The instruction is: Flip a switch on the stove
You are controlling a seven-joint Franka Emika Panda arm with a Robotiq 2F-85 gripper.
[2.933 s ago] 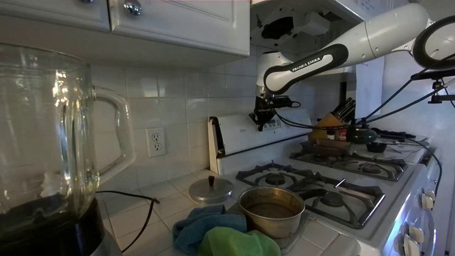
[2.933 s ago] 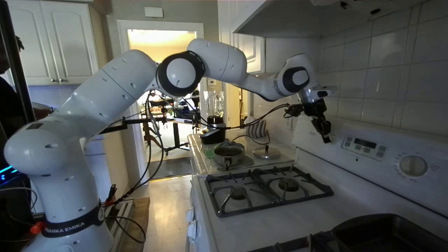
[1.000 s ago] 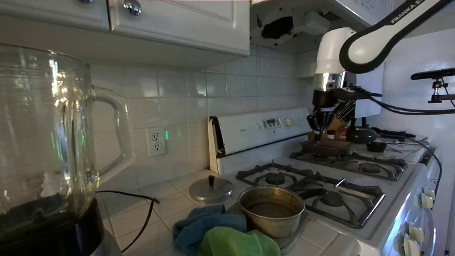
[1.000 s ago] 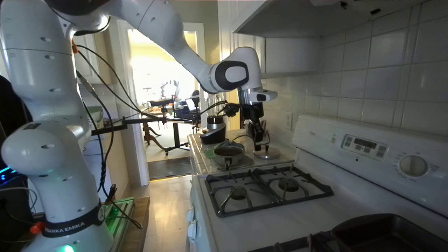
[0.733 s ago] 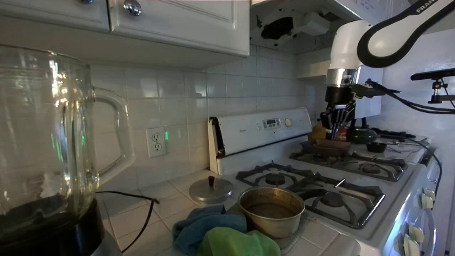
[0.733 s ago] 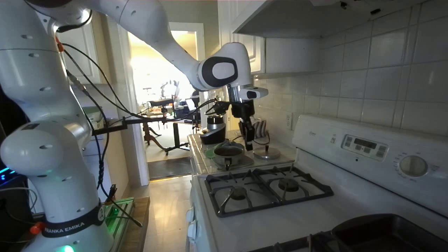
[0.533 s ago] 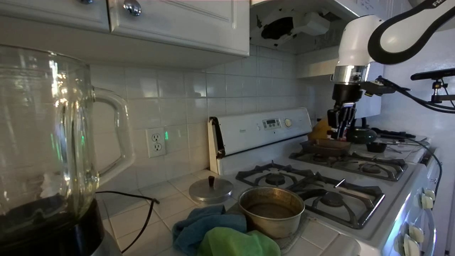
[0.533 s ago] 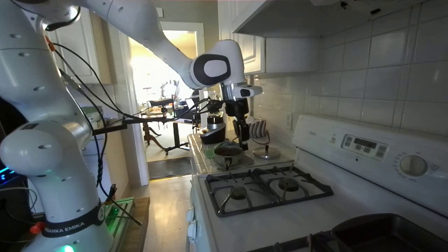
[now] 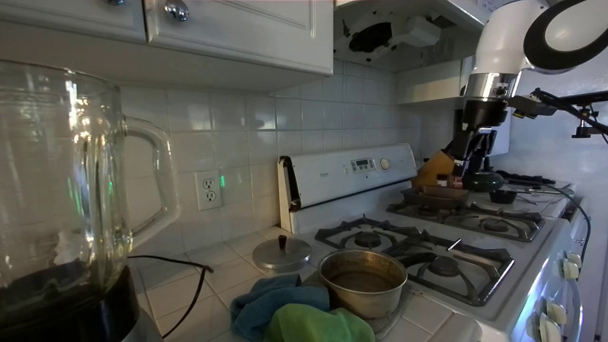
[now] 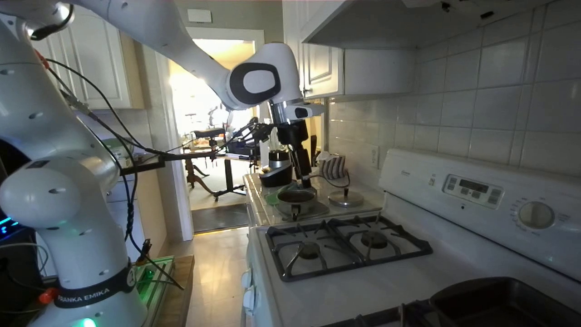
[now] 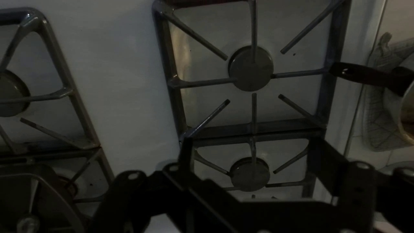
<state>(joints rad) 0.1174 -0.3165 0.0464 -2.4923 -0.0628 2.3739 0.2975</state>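
The white stove (image 10: 399,272) fills the right side of an exterior view, its upright back panel (image 9: 308,173) against the tiled wall. That panel carries a small switch-like patch (image 10: 431,180), a keypad with a dark display (image 10: 473,188) and a round dial (image 10: 536,215). White knobs (image 9: 555,311) line the stove's front. My gripper (image 11: 252,145) hangs above the cooktop, pointing down and well apart from the panel. Its fingers stand wide apart, nothing between them; a burner (image 11: 249,174) shows through the gap. In both exterior views the gripper (image 10: 305,184) touches nothing.
A dark baking pan (image 10: 508,299) sits on the far burners. The saucepan (image 9: 363,282), a lid (image 9: 282,251), cloths (image 9: 313,323) and a blender (image 9: 61,190) stand on the tiled counter. The range hood (image 10: 363,27) overhangs the stove. Cables (image 10: 131,195) hang along the arm.
Nearly three seconds ago my gripper was at the back panel beside the keypad. It has drawn back from the panel, kept moving away over the last second, and its fingers have opened.
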